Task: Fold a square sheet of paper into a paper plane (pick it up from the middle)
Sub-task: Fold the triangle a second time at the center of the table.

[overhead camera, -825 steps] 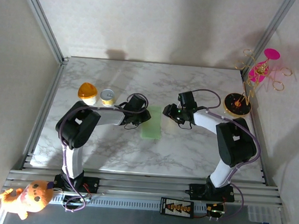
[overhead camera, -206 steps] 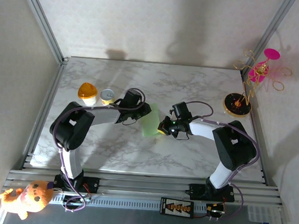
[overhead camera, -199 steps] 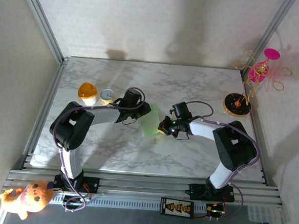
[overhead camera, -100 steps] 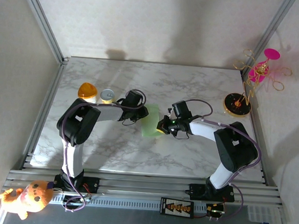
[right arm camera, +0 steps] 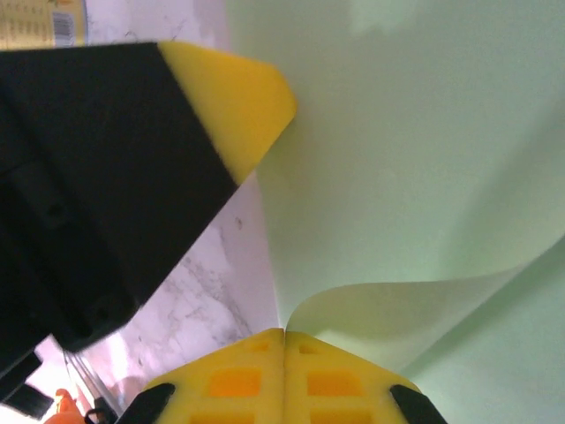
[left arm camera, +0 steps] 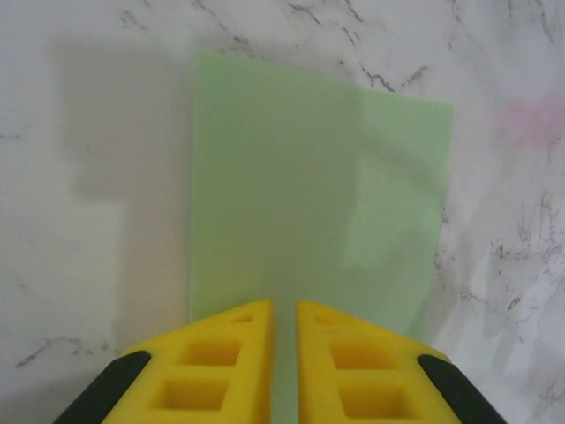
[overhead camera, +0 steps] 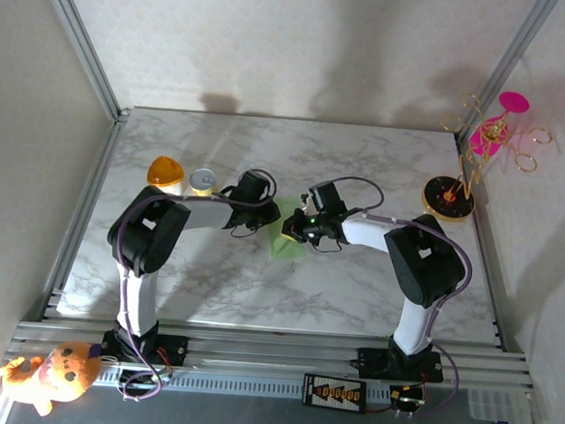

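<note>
The square sheet of paper [overhead camera: 286, 241] is pale green and lies folded on the marble between the two grippers. In the left wrist view the paper [left arm camera: 309, 194] is a flat rectangle. My left gripper [overhead camera: 270, 218] rests on its left part, the yellow jaws [left arm camera: 284, 305] only a narrow slit apart with green showing through and nothing pinched. My right gripper [overhead camera: 295, 230] is shut [right arm camera: 283, 332] on a curled flap of the paper [right arm camera: 424, 159], lifted over the rest. One left fingertip [right arm camera: 243, 102] touches the sheet's left edge.
An orange-lidded cup [overhead camera: 166, 176] and a small tin [overhead camera: 203, 180] stand left of the left gripper. A pink-and-gold ornament stand [overhead camera: 465, 171] is at the right rear. Metal frame posts border the table, and a plush toy [overhead camera: 48, 375] sits off the front left.
My right gripper has moved left, carrying the paper's right flap over toward the left gripper. The left jaws have narrowed. The visible paper looks smaller.
</note>
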You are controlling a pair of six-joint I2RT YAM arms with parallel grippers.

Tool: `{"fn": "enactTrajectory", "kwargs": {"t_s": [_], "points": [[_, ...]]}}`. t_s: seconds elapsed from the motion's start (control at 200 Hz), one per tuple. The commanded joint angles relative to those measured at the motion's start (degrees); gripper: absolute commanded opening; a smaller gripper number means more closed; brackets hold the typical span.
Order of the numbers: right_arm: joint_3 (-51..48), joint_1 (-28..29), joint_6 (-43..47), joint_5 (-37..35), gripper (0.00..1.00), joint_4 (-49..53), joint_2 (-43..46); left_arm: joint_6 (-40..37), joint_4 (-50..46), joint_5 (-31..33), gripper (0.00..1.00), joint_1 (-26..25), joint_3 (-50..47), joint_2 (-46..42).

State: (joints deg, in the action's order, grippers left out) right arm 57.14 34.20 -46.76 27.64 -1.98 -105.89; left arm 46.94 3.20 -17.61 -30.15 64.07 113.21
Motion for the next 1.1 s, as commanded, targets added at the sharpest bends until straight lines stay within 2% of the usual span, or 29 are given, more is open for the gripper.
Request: {"fn": "enactTrajectory", "kwargs": {"t_s": [0.0,0.275,0.626,1.097], "points": [[2.4,0.5,-0.7,-3.0,0.00,-0.9,-1.3,-3.7,-3.7,-2.9,0.15,0.7,3.4,1.0],[2.6,0.8,0.6,-2.9,0.00,1.1,-2.0,-5.7,-5.1,-0.1,0.19,3.1,4.7,-0.4],[3.4,0.9,0.8,-1.9,0.00,-0.1,-3.3,-5.6,-6.2,0.2,0.14,3.5,6.3,5.0],[3.8,0.9,-1.7,-3.3,0.00,-2.5,-5.2,-5.3,-6.1,0.5,0.11,3.5,5.0,5.9]]}}
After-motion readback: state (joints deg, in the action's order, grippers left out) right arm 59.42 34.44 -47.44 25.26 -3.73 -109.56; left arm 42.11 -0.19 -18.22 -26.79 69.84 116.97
